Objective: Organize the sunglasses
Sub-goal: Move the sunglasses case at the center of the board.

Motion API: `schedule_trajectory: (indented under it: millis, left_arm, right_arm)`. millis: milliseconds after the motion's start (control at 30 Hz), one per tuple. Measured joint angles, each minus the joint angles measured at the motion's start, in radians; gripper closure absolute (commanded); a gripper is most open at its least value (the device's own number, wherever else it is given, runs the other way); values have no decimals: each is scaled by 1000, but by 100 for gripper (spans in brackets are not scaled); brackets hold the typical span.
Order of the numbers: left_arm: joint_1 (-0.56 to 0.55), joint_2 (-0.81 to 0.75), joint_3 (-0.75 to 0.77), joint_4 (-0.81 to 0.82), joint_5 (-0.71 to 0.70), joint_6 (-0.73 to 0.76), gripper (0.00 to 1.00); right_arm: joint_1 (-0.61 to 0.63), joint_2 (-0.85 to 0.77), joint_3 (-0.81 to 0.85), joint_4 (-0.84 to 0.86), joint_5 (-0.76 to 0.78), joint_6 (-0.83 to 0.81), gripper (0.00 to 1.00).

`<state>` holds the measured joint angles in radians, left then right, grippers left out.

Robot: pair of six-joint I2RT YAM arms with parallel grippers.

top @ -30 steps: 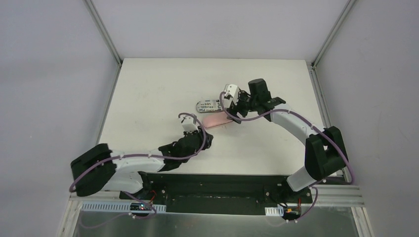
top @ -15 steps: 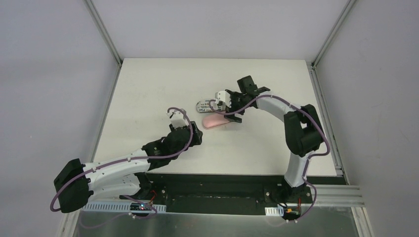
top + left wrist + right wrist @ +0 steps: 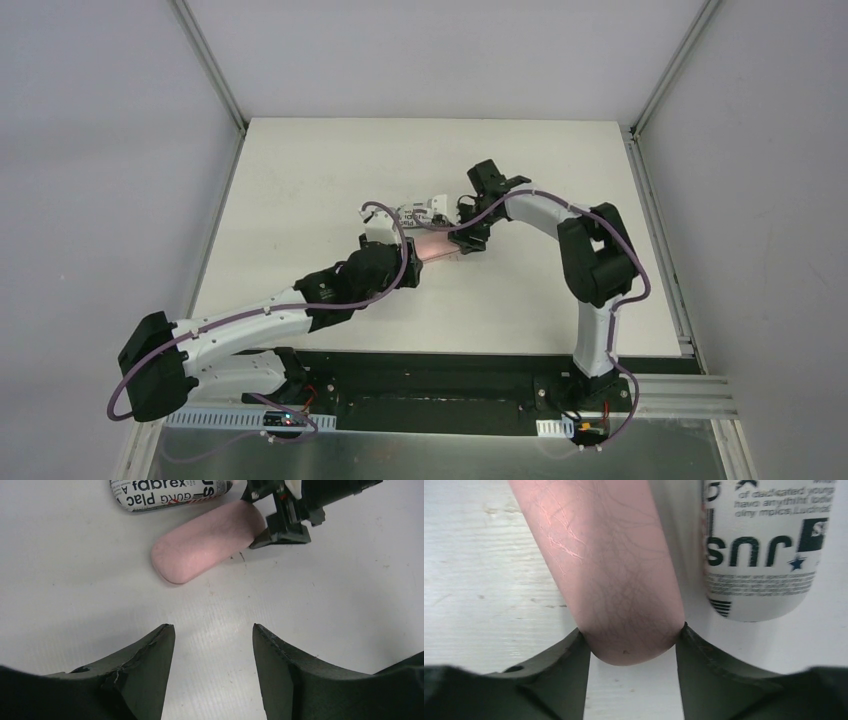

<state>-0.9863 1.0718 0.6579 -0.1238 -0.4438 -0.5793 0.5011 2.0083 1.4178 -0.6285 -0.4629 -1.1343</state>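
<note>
No sunglasses show in any view. A pink case [image 3: 432, 246] lies mid-table, next to a black-and-white lettered case [image 3: 420, 213] just behind it. My right gripper [image 3: 631, 629] is open and straddles the near end of the pink case [image 3: 609, 555]; both fingers touch its sides. The lettered case [image 3: 764, 555] lies just behind it. My left gripper [image 3: 212, 630] is open and empty, well above bare table a short way in front of the pink case [image 3: 205, 545]. The right gripper's fingers [image 3: 285, 525] show at that case's far end.
The white table [image 3: 300, 190] has walls on the left, back and right. Both arms meet near the middle; the left arm [image 3: 250, 320] reaches in from the near left, the right arm [image 3: 590, 250] from the near right.
The right gripper has come down onto the end of the pink case. The left gripper has moved up towards the cases. Both cases have stayed in place.
</note>
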Motion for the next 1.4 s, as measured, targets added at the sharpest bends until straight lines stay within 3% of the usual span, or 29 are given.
schedule_trajectory:
  millis: [67,100,167,200,400,700,800,933,1100,1167,1233,1267,1300,1333,1400]
  left_arm:
    - [0,0,14,-3,1,13,40]
    - [0,0,18,-5,1,19,40]
    - [0,0,20,-11,0,26,40]
    - [0,0,20,-14,0,31,40]
    - [3,0,21,-31,3,58,40]
    - [7,-26,39,-74,9,72,41]
    - [7,-43,39,-85,10,72,41]
    - [7,-72,39,-97,14,71,40]
    - [7,-106,39,-121,22,72,40]
    - [7,-111,39,-123,23,72,41]
    - [7,-111,39,-123,23,72,41]
    - [7,-110,39,-124,23,72,41]
    - [7,-109,39,-123,24,72,41]
    - [7,-106,39,-123,24,72,41]
    - [7,-98,40,-123,26,72,41]
  right_arm:
    - [18,-32,-35,1,20,43,55]
    - [29,-51,-60,0,27,65,49]
    - [53,-91,-116,0,35,101,23]
    - [64,-113,-144,-3,36,119,15]
    - [81,-170,-227,-8,29,159,1]
    - [75,-154,-160,-21,-31,98,1]
    - [85,-122,-114,-28,-48,49,13]
    - [108,-69,-108,-46,-50,-4,40]
    - [113,-92,-149,5,-64,39,85]
    - [113,-122,-195,50,-56,83,90]
    - [113,-140,-226,87,-48,141,74]
    - [114,-143,-232,103,-43,171,55]
    - [115,-143,-235,121,-36,201,20]
    - [116,-143,-235,134,-30,220,3]
    - [116,-143,-240,161,-20,260,0]
